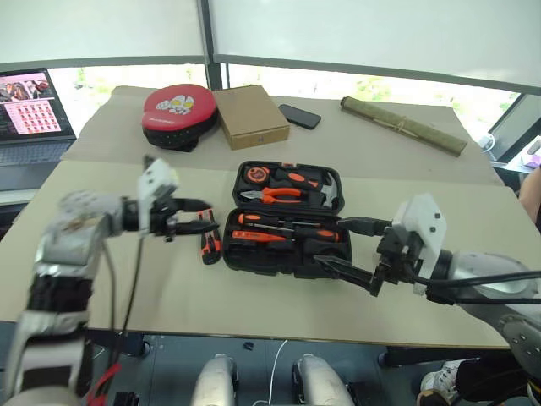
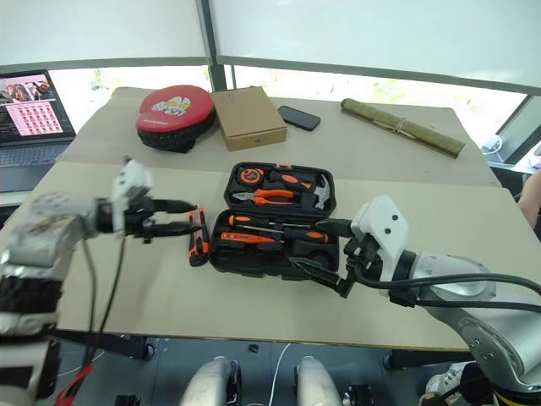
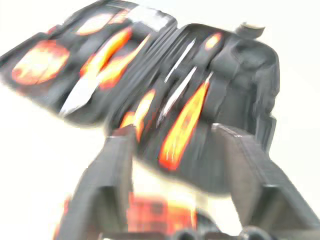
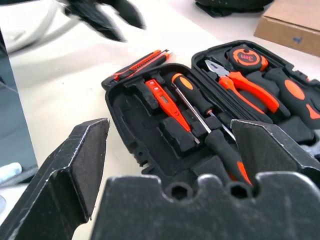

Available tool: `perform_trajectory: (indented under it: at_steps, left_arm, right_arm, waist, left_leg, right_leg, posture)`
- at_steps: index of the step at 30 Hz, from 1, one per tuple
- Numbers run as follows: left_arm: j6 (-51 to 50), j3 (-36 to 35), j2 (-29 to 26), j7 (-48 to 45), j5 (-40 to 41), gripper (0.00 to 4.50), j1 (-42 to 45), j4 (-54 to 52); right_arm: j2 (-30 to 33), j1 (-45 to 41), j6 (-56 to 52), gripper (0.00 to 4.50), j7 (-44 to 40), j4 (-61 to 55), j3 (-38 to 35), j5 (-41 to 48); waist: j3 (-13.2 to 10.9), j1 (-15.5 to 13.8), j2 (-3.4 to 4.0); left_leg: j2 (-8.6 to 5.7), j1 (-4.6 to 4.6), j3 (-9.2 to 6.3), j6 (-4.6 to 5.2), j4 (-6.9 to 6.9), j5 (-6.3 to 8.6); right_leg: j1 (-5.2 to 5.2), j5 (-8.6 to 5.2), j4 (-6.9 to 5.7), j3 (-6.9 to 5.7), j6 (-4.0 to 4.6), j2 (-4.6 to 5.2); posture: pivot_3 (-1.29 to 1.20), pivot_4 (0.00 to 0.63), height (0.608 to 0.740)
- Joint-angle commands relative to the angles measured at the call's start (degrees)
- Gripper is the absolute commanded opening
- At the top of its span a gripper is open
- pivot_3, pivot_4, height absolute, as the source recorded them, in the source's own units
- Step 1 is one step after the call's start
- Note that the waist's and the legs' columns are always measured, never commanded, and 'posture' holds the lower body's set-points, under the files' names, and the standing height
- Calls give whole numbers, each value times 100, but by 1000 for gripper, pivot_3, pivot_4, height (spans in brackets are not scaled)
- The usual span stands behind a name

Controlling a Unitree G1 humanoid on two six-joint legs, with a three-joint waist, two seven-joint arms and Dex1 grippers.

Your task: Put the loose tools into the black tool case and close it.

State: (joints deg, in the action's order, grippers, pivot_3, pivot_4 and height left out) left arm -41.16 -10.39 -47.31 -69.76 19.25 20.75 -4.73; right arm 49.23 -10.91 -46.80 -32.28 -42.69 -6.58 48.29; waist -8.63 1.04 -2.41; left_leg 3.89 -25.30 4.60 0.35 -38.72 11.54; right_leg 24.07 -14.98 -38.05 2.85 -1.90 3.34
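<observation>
The left hand [image 1: 193, 216] is held above the bench [image 1: 110, 288] with its two black fingers spread and nothing between them. Just beyond its fingertips, an orange-and-black utility knife [image 1: 209, 243] is seen lying on the bench, close against the left edge of the open black tool case [image 1: 286, 218].

The right hand [image 1: 348, 249] is held at the case's near right corner, its fingers spread wide and empty, one over the corner of the case and the other off its front edge.

Between the two hands the case lies open and flat. In the half nearer the hands, a slim orange tester screwdriver [image 4: 165, 102] and two orange-and-black screwdrivers [image 4: 197, 100] are seated in their slots. In the far half, a tape measure [image 1: 255, 176], pliers [image 1: 272, 195] and a hammer [image 1: 325, 191] are lodged.

Farther from the hands, a round red-and-black pad [image 1: 176, 110], a brown cardboard box [image 1: 250, 116], a black phone [image 1: 299, 116] and a long olive rolled bundle [image 1: 402, 126] are set along the back of the bench. A laptop [image 1: 32, 114] is placed beyond the left hand, off the bench's left end.
</observation>
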Motion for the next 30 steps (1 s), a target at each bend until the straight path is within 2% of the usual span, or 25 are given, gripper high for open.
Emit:
perform_trajectory:
  at_steps: [1, 4, 9, 11, 18, 22, 26, 30]
  left_arm:
    - [-708, -690, -230, 729, 141, 4493, -597, -849]
    - [-1815, -790, -120, 1402, 407, 4493, -514, -1333]
    - [-4501, -234, 469, 2872, 351, 4493, 957, -1524]
    - [-5053, 110, 772, 3571, 320, 4493, 1549, -1174]
    - [-5134, 547, 1429, 5244, 1120, 4493, 2477, 215]
    - [-5134, 781, 1760, 5959, 1301, 4493, 3013, 1137]
    - [-5134, 941, 1905, 6380, 1336, 4493, 3315, 1958]
    - [-5134, 1511, 1811, 6331, 1728, 4493, 3359, 2387]
  right_arm:
    - [19, -321, 358, 4500, -417, 186, 260, -321]
    - [-8, -503, 487, 4500, -646, 347, 492, -550]
    - [-127, -528, 399, 4500, -736, 369, 510, -488]
    - [-166, -456, 389, 4500, -710, 252, 484, -467]
    - [-485, -202, 392, 4500, -326, -64, 479, -514]
    - [-694, -109, 418, 4500, -109, -168, 568, -601]
    - [-876, -24, 423, 4500, 76, -220, 568, -677]
    - [-1018, 61, 447, 4500, 215, -261, 555, -749]
  waist:
    - [-1, -50, -2]
    - [-3, -150, -7]
    - [-1, -217, -16]
    - [-1, -202, -16]
    - [-2, -75, -17]
    - [-2, -81, -18]
    - [-2, -89, -18]
    - [4, -88, -7]
  left_leg:
    - [1, 0, 7, 0, -1, 0]
    - [-2, 0, 9, -1, -5, 0]
    - [-8, -4, 7, -1, -11, -1]
    - [-10, -3, 6, -1, -11, 0]
    - [-7, -4, -10, -1, -1, 0]
    - [-11, -5, -15, -1, -3, -1]
    - [-17, -6, -12, -2, -3, -1]
    - [-17, -1, -10, -2, -2, -1]
  right_leg:
    - [0, 0, 1, -1, 0, 2]
    - [-2, 0, 3, -10, 0, 7]
    - [-9, 0, 4, -17, -2, 7]
    - [-9, 1, 3, -14, -3, 5]
    - [2, 2, -3, -6, 0, -4]
    - [0, 2, -3, -7, 1, -3]
    - [-1, 2, -1, -7, 0, 2]
    - [-4, 2, -3, -8, 1, 1]
  posture:
    - [0, 150, 740]
    - [0, 150, 740]
    - [0, 150, 740]
    - [0, 150, 740]
    - [0, 150, 740]
    - [0, 150, 740]
    - [0, 150, 740]
    - [0, 150, 740]
